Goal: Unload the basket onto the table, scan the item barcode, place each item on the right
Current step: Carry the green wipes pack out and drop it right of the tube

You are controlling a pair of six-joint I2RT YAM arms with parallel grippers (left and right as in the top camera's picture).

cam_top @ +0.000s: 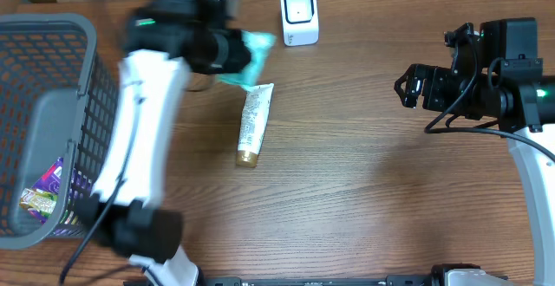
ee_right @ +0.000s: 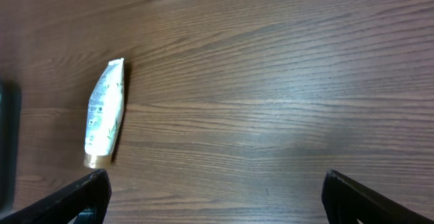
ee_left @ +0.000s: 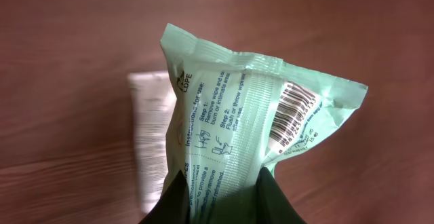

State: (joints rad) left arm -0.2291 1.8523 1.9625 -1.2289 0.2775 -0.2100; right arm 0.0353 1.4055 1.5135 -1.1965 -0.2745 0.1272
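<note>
Wipes packet (ee_left: 230,108): soft, light, probably slippery film; clamped by its near end in left claw (ee_left: 224,200); barcode (ee_left: 293,119) just beyond the fingertips; best held at an end, clear of barcode; right claw (ee_right: 213,190) apart, empty.

Left arm (cam_top: 143,139) stretches from the near edge toward the far side, white forearm long, wrist bent over at the end. The left gripper (cam_top: 236,54) is pinched onto a green pack (ee_left: 230,115), dark fingers (ee_left: 278,200) on either side. Right arm (cam_top: 520,95) sits off to the side, the right gripper (cam_top: 406,87) pointing inward, fingers (ee_right: 74,197) spread wide, empty.
</note>
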